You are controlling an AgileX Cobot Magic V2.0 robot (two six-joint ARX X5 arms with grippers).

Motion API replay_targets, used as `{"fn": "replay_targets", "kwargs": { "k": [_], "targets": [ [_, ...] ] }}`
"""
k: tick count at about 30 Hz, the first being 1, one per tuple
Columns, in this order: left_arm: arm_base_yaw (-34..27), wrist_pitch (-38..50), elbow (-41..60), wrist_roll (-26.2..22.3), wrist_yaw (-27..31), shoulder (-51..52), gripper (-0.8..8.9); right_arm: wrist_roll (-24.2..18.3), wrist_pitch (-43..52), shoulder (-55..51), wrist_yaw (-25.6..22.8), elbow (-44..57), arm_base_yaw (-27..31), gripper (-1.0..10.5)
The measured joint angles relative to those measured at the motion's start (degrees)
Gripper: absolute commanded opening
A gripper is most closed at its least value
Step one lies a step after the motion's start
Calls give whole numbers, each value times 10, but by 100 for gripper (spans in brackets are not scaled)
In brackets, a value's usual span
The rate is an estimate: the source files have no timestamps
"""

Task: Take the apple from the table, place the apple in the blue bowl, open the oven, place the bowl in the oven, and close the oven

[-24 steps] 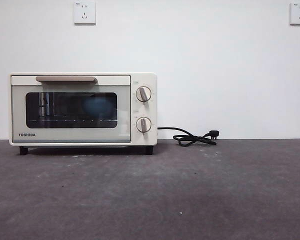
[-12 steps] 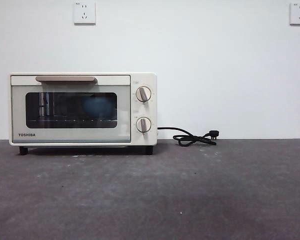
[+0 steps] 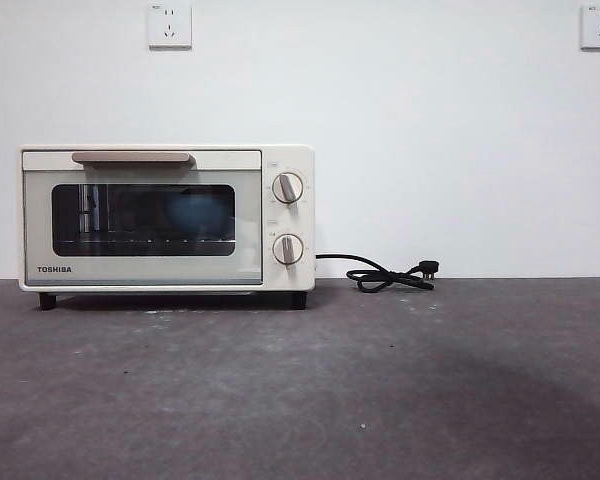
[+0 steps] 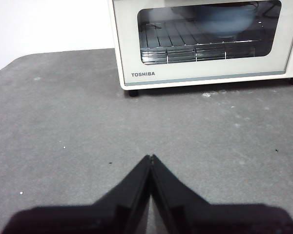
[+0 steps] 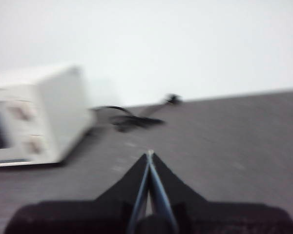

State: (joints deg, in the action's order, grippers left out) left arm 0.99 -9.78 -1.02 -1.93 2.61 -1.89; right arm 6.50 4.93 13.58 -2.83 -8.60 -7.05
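The cream-white oven (image 3: 166, 218) stands at the back left of the dark grey table (image 3: 380, 380) with its glass door closed. Through the glass the blue bowl (image 3: 198, 212) shows dimly on the rack; the left wrist view shows the bowl (image 4: 222, 19) behind the door too. The apple is hidden. My left gripper (image 4: 150, 158) is shut and empty, held back over the table in front of the oven (image 4: 205, 44). My right gripper (image 5: 149, 155) is shut and empty, off to the right of the oven (image 5: 36, 114); its view is blurred. Neither arm shows in the front view.
The black cord (image 3: 385, 273) with its plug lies coiled on the table right of the oven, near the white wall; in the right wrist view the cord (image 5: 132, 117) shows as well. Two wall sockets (image 3: 169, 25) sit high on the wall.
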Motion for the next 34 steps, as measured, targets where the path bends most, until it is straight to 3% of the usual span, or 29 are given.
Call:
{"fn": "replay_targets", "kwargs": {
  "k": [4, 12, 29, 34],
  "targets": [
    [0, 0, 0, 0, 0, 0, -3, -3, -47, -29, -19, 11, 56, 1],
    [0, 0, 0, 0, 0, 0, -4, -54, -89, -88, -19, 44, 116, 1],
    [0, 0, 0, 0, 0, 0, -3, -73, -157, -130, -16, 72, 94, 1],
    [0, 0, 0, 0, 0, 0, -4, -80, -160, -130, 7, 72, 89, 1]
  ]
}}
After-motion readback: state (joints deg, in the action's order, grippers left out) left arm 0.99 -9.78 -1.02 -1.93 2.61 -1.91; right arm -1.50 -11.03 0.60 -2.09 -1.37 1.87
